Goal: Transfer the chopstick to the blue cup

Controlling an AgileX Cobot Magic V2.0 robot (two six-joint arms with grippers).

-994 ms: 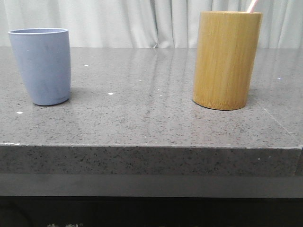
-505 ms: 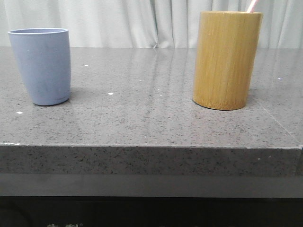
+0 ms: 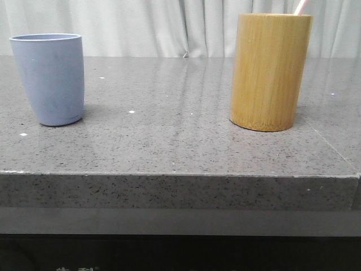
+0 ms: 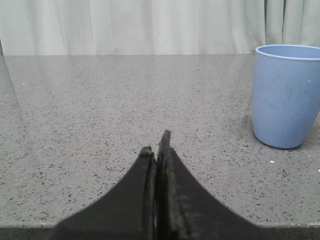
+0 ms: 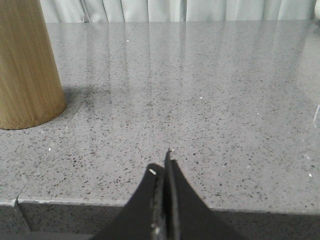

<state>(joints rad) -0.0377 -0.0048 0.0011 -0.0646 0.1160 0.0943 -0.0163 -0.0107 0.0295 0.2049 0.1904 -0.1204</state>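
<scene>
You have a grey speckled stone table (image 3: pixel 180 141) spread wide in front of you, with a pale curtain (image 3: pixel 169 28) hanging behind it. On its right side stands the tall tan bamboo holder (image 3: pixel 271 72), upright. Well apart from it, on the left side, stands the shorter blue cup (image 3: pixel 49 79), also upright, mouth open to the top. Your chopstick (image 3: pixel 300 7) sits inside the bamboo holder: you see just its pale pink tip leaning out over the rim toward the right, cut off by the top of the front view.

Your left gripper (image 4: pixel 156 145) hangs low near the table's front edge, its dark fingers pressed together with nothing between them, the blue cup off to its side. Your right gripper (image 5: pixel 163 167) sits likewise at the front edge, fingers closed on nothing, the bamboo holder off to its side.
</scene>
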